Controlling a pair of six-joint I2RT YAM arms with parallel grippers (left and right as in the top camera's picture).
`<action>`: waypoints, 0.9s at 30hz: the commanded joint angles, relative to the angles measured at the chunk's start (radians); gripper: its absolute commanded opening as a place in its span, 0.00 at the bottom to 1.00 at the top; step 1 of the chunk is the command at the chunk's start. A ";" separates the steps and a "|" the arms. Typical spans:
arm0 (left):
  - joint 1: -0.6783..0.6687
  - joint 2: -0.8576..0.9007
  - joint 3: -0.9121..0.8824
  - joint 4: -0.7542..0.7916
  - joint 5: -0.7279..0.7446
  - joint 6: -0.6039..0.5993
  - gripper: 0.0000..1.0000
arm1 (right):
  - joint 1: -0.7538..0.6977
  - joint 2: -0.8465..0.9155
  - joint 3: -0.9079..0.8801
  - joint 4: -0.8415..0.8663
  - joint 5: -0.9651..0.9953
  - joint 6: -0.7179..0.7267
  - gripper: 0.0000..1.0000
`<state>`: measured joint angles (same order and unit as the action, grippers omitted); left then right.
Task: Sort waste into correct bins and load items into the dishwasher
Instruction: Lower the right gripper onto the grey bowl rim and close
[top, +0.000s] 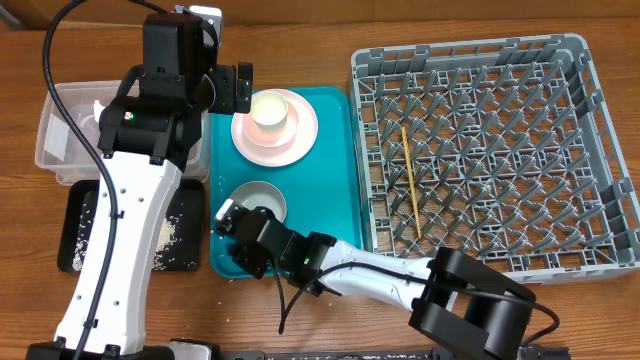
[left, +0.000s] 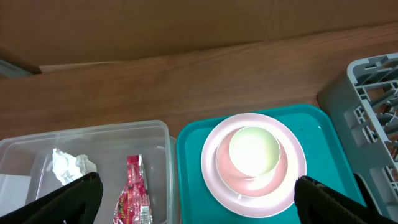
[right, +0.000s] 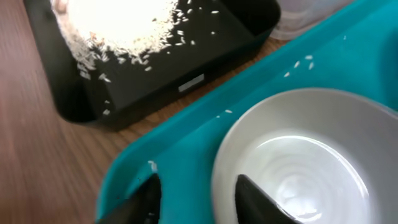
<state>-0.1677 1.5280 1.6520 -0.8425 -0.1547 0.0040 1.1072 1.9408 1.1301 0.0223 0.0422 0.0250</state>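
Far to carry to the grey dish rack (top: 480, 150) at 3 o'clock from the teal tray (top: 330, 185), with the white bowl (right: 298, 155) at its 6 o'clock: could slip or tip there if pinched on that thin slick rim, scattering stray rice grains (right: 298, 62). Straddling the bowl's rim at 8 o'clock with right gripper (right: 196, 196) spread, one finger inside, one outside, clamping nothing. Hovering over the pink plate (left: 214, 180) at the tray's 12 o'clock with left gripper (left: 199, 196) spread wide, empty.

Dish rack (top: 460, 52) open overhead; chopstick (top: 410, 180) lies inside.
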 joint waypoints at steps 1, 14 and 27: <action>0.004 -0.003 0.013 0.001 -0.010 0.019 1.00 | -0.004 0.004 0.002 0.008 0.010 -0.005 0.29; 0.004 -0.003 0.013 0.001 -0.010 0.019 1.00 | -0.004 0.004 0.001 -0.036 0.010 -0.005 0.27; 0.004 -0.003 0.013 0.001 -0.010 0.019 1.00 | -0.004 0.004 0.001 -0.092 0.010 -0.057 0.28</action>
<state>-0.1677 1.5280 1.6520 -0.8425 -0.1547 0.0040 1.1057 1.9408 1.1301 -0.0719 0.0452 -0.0208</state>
